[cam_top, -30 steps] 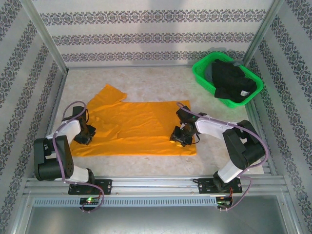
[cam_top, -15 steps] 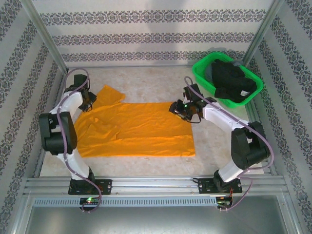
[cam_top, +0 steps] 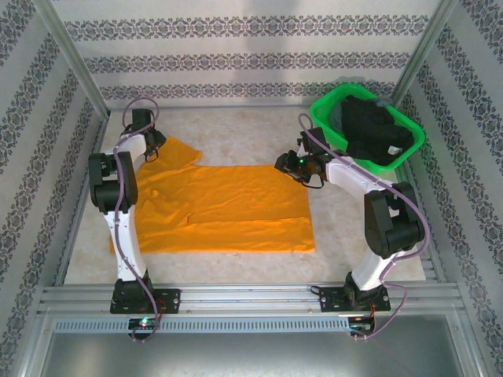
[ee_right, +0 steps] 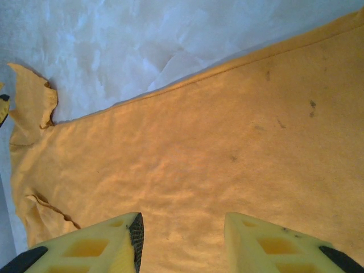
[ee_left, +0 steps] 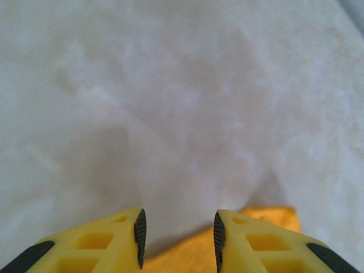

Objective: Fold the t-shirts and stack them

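Note:
An orange t-shirt [cam_top: 228,206] lies spread flat on the pale table, one sleeve [cam_top: 179,149] pointing to the far left. My left gripper [cam_top: 151,145] hovers at that sleeve's tip. In the left wrist view its fingers [ee_left: 177,219] stand open over bare table, with an orange cloth edge [ee_left: 187,253] just beneath them. My right gripper [cam_top: 285,162] is over the shirt's far right corner. In the right wrist view it [ee_right: 182,219] is open above the orange cloth [ee_right: 227,142], gripping nothing. Black t-shirts [cam_top: 376,129] lie heaped in the basket.
The green plastic basket [cam_top: 330,135] stands at the far right, close behind my right arm. Patterned walls and metal posts [cam_top: 75,67] enclose the table on three sides. A metal rail [cam_top: 251,298] runs along the near edge.
Both arms have swung from the shirt's near part out to its far edge, the left to the sleeve and the right to the far right corner. The shirt lies much as before.

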Controlling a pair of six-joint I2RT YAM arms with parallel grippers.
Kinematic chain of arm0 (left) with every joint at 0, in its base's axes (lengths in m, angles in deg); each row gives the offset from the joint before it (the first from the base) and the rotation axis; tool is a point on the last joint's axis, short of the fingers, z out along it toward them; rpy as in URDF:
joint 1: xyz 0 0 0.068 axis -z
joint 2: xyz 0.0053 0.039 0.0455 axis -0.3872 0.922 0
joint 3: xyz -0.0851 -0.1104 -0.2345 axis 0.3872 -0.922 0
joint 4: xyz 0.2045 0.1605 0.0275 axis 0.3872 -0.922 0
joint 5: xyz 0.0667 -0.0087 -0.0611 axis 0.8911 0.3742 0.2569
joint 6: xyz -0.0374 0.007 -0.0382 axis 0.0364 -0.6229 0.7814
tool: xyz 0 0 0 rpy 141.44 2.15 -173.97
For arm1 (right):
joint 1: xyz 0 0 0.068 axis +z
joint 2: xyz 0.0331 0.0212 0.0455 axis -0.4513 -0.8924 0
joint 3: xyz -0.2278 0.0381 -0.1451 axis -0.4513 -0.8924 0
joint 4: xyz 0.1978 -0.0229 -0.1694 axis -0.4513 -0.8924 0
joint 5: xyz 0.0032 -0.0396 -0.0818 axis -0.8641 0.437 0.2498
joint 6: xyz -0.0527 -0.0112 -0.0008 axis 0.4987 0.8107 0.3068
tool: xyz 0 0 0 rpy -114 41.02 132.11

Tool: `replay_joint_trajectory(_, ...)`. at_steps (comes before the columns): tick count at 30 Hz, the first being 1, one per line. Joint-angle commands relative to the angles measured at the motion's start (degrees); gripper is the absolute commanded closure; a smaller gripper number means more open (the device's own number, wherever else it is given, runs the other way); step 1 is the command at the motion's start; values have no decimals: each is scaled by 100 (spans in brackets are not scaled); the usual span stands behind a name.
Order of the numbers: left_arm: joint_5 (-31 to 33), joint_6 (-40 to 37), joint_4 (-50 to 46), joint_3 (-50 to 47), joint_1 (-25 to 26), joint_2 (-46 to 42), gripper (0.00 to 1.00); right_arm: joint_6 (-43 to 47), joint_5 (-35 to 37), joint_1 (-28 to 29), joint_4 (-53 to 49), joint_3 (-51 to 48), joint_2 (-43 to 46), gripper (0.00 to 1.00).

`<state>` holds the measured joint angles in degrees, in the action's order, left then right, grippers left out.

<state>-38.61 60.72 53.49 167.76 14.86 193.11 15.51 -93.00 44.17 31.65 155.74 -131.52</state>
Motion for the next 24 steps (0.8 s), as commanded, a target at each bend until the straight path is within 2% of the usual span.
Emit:
replay_joint_trajectory(1, 71, -233, 241, 397, 121, 252, 61, -29, 29, -50, 80, -115, 275, 57)
replay_joint_trajectory(8, 584, -534, -530, 1175, 423, 767, 50, -94, 0, -151, 179, -383, 474, 57)
replay_joint_trajectory(11, 705, -486, -1041, 1631, 470, 1009, 50, -109, -67, -187, 224, -425, 504, 57)
replay_joint_trajectory(20, 1194, -414, -4216, 4483, 678, 2396, 53, -121, -250, -324, 328, -330, 387, 57)
replay_joint_trajectory(24, 1246, -425, -4726, 4949, 713, 2616, 56, -112, -257, -357, 352, -289, 360, 57)
